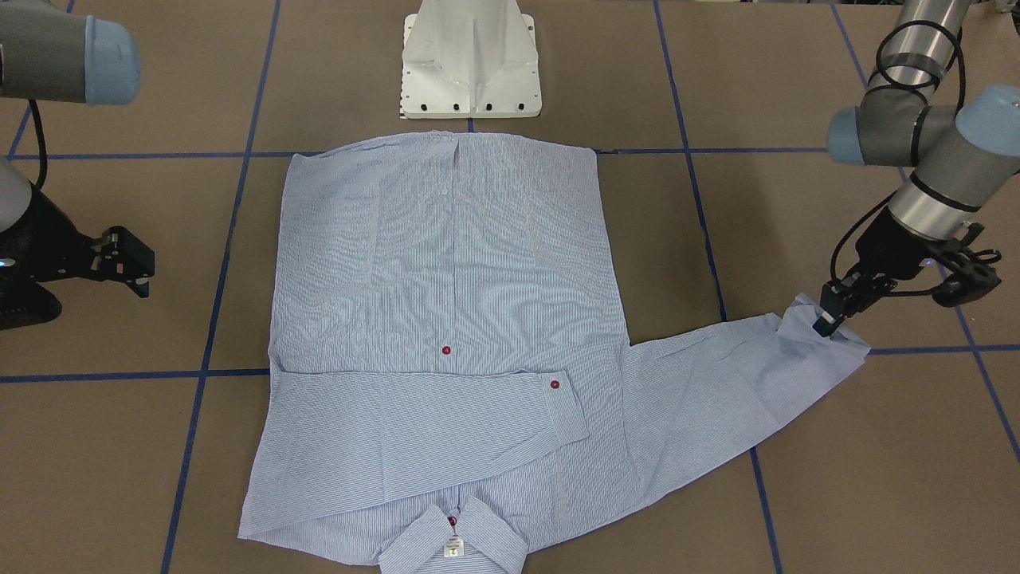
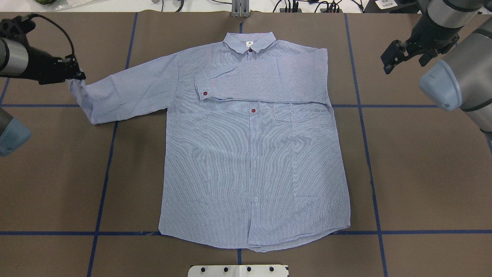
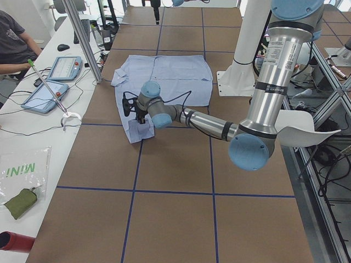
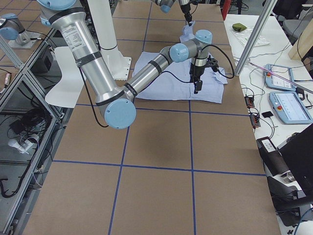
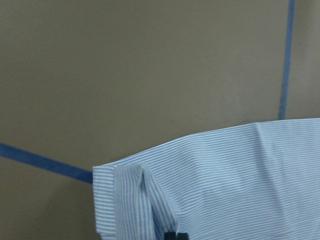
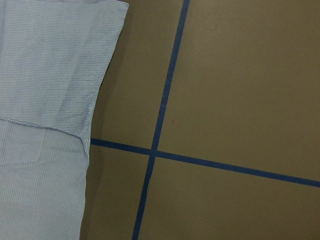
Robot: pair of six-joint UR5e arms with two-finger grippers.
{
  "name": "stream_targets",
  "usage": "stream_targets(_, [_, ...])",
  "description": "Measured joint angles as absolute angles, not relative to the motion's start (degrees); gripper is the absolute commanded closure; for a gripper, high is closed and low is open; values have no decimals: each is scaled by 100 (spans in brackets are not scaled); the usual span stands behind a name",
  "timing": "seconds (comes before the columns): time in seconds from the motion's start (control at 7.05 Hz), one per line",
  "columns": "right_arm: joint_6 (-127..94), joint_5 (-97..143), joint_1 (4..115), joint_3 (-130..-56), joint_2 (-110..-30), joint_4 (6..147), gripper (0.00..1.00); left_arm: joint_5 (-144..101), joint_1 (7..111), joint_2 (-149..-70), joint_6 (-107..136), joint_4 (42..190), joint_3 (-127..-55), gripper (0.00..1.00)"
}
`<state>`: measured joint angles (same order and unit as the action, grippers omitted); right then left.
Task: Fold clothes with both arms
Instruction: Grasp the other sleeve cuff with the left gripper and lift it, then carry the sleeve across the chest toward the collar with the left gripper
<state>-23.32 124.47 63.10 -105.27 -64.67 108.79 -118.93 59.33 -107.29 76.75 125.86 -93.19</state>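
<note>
Item: one light blue, finely striped shirt (image 2: 250, 161), spread flat and front up on the brown table (image 2: 423, 173). The collar (image 2: 250, 40) lies at the far side from the robot and the hem near the white pedestal (image 1: 470, 64).

Sleeves: we note the sleeve on the robot's right (image 2: 269, 79) folded across the chest, its red-buttoned end lying past the button line. The other sleeve (image 2: 127, 94) stretches out sideways to the robot's left, across a blue tape line (image 2: 109, 154).

Left gripper (image 1: 827, 320): fingers pinched together on the cuff (image 1: 833, 341) of the outstretched sleeve. The cloth puckers up at the pinch.

Right gripper (image 1: 135, 267): we see the fingers spread with nothing between them. It hangs over bare table, well apart from the shirt's folded side.
</note>
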Motion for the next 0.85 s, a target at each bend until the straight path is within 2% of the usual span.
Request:
stream_targets(0.28, [-2337, 12442, 6311, -10718, -6767, 10857, 0, -11899, 5850, -11801, 7829, 11399, -9432, 100])
stream_targets(0.43, [-2330, 12450, 6311, -10801, -6854, 10857, 0, -11847, 5678, -12285, 8136, 11238, -9207, 100])
stream_targets(0.85, [-2322, 12480, 6313, -11075, -7141, 10855, 0, -11643, 5190, -14027, 9497, 11385, -7881, 100])
